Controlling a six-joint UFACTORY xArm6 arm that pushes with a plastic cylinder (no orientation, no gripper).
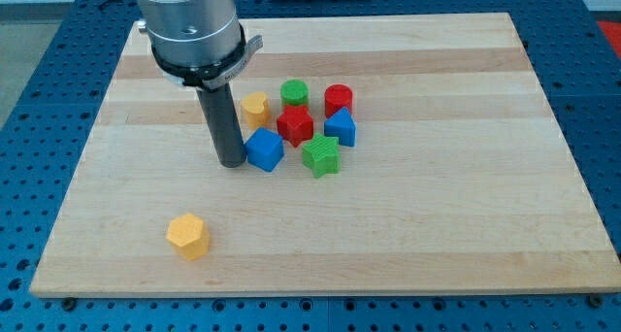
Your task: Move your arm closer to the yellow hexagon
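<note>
Wooden board [437, 235] on a blue perforated bench. Yellow hexagon [187, 236]: alone near the view's bottom left, well apart from the rest. Likely light, rigid, smooth plastic, apt to slide or spin if nudged off-centre; best met square on a flat side. My tip [232, 163]: bare rod, holding nothing, just beside the blue block [264, 149] at the cluster's left edge, with yellow [254, 108], green [320, 155] and red [295, 124] blocks nearby.

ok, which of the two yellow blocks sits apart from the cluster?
The yellow hexagon near the view's bottom left, alone; the other yellow block sits in the cluster by my tip.
</note>
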